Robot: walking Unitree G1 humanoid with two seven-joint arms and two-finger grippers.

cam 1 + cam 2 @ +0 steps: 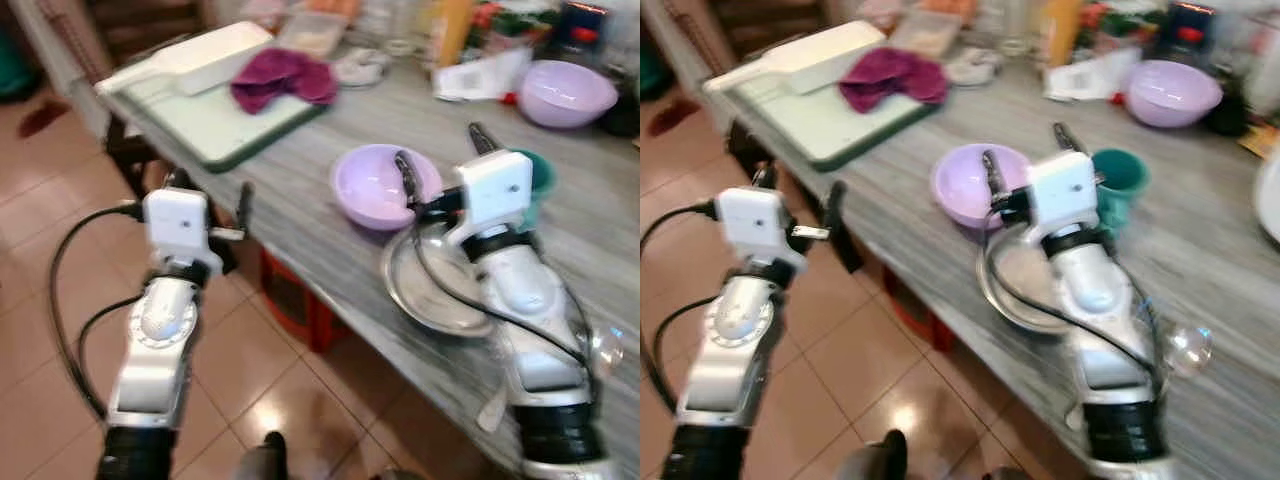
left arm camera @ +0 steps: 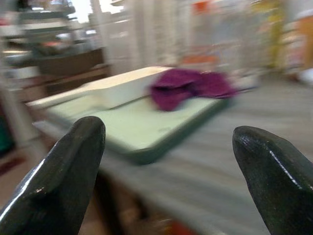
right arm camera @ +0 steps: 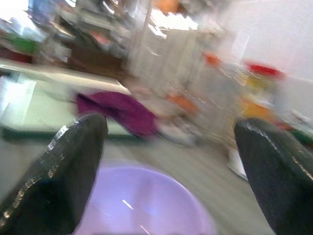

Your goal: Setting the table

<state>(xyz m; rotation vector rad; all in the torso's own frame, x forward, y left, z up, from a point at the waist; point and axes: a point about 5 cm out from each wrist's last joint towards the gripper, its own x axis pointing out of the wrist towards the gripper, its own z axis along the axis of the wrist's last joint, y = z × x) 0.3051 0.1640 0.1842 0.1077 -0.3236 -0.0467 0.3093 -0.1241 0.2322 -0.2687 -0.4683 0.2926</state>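
Hovering with fingers apart, the right tool point(image 1: 440, 160) overhangs a glossy lilac bowl point(image 1: 375, 185).

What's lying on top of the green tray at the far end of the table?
On the green tray lie a crumpled purple cloth and a long white container. Whatever sits beneath the cloth is covered, and blur hides finer detail.

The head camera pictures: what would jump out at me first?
Two silver arms reach toward a grey table. The right claw, fingers spread, hovers over a lilac bowl beside a metal plate. The left claw, also open, hangs off the table's edge, near a green tray with a purple cloth.
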